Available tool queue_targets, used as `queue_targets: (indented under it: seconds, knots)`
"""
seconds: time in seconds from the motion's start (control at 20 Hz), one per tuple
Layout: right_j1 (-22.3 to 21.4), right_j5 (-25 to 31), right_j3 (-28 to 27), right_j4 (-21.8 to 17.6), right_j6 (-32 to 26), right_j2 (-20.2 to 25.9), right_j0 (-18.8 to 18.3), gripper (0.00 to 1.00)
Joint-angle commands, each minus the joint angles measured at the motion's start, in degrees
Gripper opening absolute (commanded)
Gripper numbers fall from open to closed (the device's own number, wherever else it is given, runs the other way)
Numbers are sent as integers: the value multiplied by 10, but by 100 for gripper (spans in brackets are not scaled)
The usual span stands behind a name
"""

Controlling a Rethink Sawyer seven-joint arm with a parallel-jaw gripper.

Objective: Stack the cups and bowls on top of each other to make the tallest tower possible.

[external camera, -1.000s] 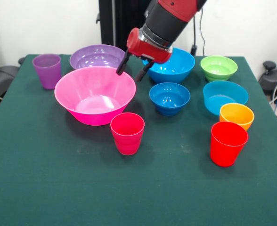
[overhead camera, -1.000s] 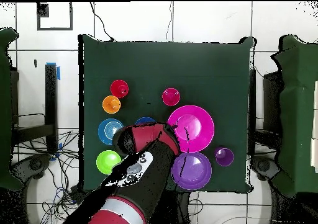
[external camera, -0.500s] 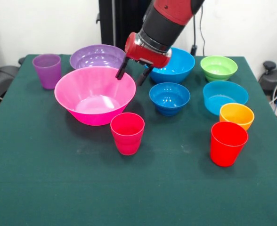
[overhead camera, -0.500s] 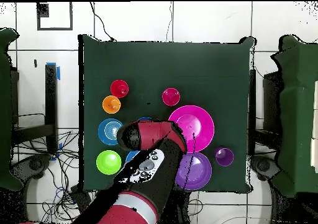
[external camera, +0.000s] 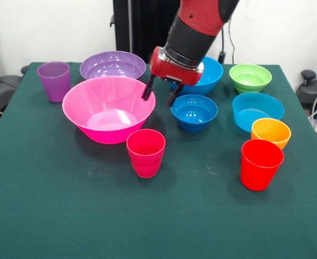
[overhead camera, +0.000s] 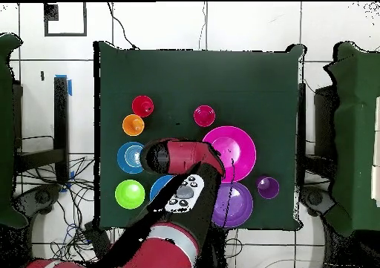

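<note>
Pincer [external camera: 159, 94]: spread open, empty, upper centre of front view | huge glossy pink plastic bowl [external camera: 108, 108]: just left of it, one fingertip over the rim | small dark blue plastic bowl [external camera: 194, 112]: just right | large purple plastic bowl [external camera: 112, 65]: upper left | green cloth surface [external camera: 67, 205].

— What's on the table rn?

— Huge pink bowl [external camera: 108, 107] front-left, upright, empty. Large purple bowl [external camera: 112, 65] just behind it, nothing nested yet. Purple cup [external camera: 54, 80] at far left, upright.

— And the blues?

— Large blue bowl [external camera: 204, 75] at back, partly hidden by the arm. Small dark blue bowl [external camera: 194, 112] just in front of it. Cyan bowl [external camera: 257, 110] to its right, green bowl [external camera: 250, 77] behind that.

— Rest?

— Small orange cup [external camera: 270, 131] touching the red cup [external camera: 261, 164] in front of it, right side. Magenta-pink cup [external camera: 145, 152] just in front of the pink bowl. All upright, all separate.
</note>
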Motion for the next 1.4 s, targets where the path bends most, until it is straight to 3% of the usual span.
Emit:
queue_targets:
  seconds: [0.05, 0.35, 0.95, 1.4]
  knots:
    - [-9, 32, 25, 37, 94, 96, -9, 100]
    - [-11, 36, 23, 39, 93, 87, -2, 100]
    - [18, 54, -13, 2, 70, 32, 34, 100]
    - [21, 66, -25, 5, 62, 27, 37, 100]
